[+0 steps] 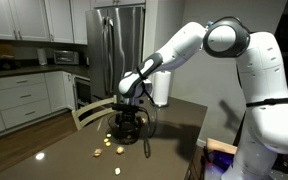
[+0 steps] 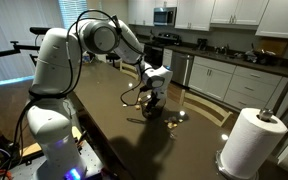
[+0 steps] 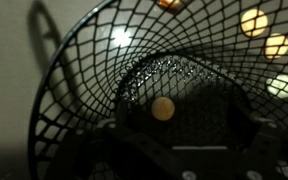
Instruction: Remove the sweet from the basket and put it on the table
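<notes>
The jaws are hanging down inside the basket (image 1: 130,122) in both exterior views. They are standing wide apart, though the wrist view is showing only dark shapes along its bottom edge. Just ahead of them, one small round pale-orange sweet (image 3: 163,108) is lying deep in the bottom of the basket, and it does not look gripped yet.

The step in hand appears to be the reach for that sweet. Doing it well probably means centring the jaws so that the sweet is sitting between them. They should then go straight down without catching the wire mesh (image 3: 74,90). The basket looks light and is resting loose on the table (image 1: 174,140), so any sideways push is likely to slide or tip it. A gentle close should do for so small a sweet, followed by a straight lift until it clears the rim.

Several loose sweets (image 1: 106,146) are lying on the table near the basket. Picking a bare patch of table away from them and from the edge would keep the result easy to read. The bright spots beyond the mesh in the wrist view may be more sweets or only reflections. The arm (image 1: 184,45) is reaching in from the side, well clear of the paper towel roll (image 2: 252,140).
</notes>
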Controlling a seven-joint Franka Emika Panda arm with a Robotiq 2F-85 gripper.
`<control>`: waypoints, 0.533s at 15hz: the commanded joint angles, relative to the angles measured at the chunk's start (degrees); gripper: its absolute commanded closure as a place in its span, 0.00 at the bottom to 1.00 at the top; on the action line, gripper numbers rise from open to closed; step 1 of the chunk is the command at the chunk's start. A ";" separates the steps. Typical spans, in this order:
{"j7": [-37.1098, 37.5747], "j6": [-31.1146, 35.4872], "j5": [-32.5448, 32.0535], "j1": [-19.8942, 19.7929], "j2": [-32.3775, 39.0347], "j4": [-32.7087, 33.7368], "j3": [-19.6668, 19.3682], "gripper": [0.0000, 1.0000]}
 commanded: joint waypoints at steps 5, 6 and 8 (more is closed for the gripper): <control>-0.40 6.06 0.53 1.06 0.59 -4.02 0.41 0.00; 0.10 7.24 -0.26 1.60 0.50 -4.79 0.11 0.00; 1.06 10.39 -2.06 2.79 0.29 -6.55 -0.62 0.04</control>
